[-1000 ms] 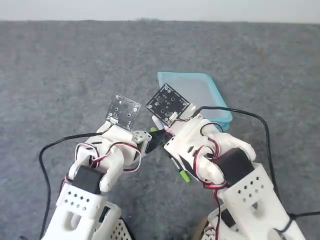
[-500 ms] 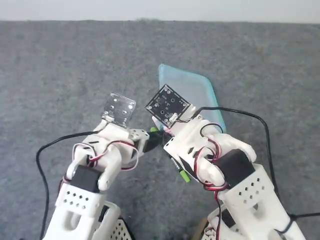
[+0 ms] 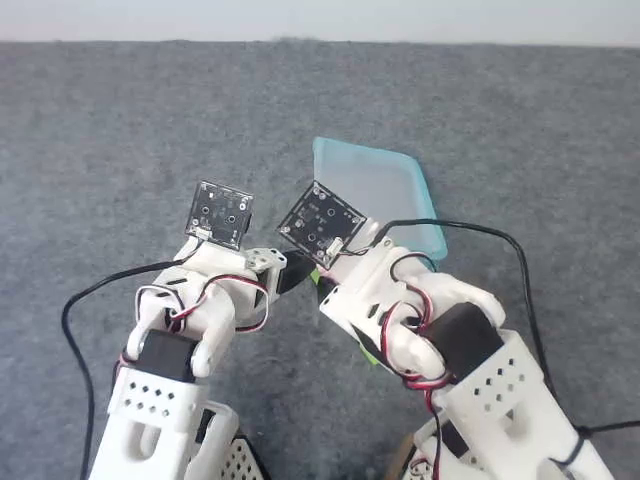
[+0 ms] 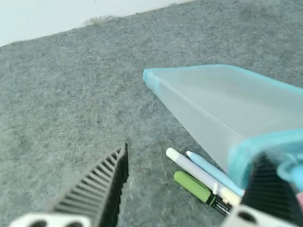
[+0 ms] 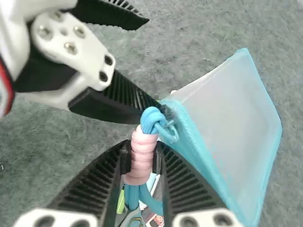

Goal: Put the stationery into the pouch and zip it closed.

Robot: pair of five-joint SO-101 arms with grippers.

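Right end effector (image 5: pixel 141 157) pinches the zipper pull (image 5: pixel 143 141) of the pouch (image 5: pixel 232 125).

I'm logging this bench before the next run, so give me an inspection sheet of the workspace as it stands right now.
Surface: grey mat covering the table.
Job's things: see-through blue pouch on the mat; three pens, white, light blue and green, lying on the mat beside it, not inside.
Clutter: nothing seen.
Grippers: right gripper shut on the pink and blue zip pull at the pouch's end; left gripper open, one finger against that same end.
Cables: a black cable loops over the mat by the left arm, another by the right arm.
Surroundings: pale wall along the mat's far edge.
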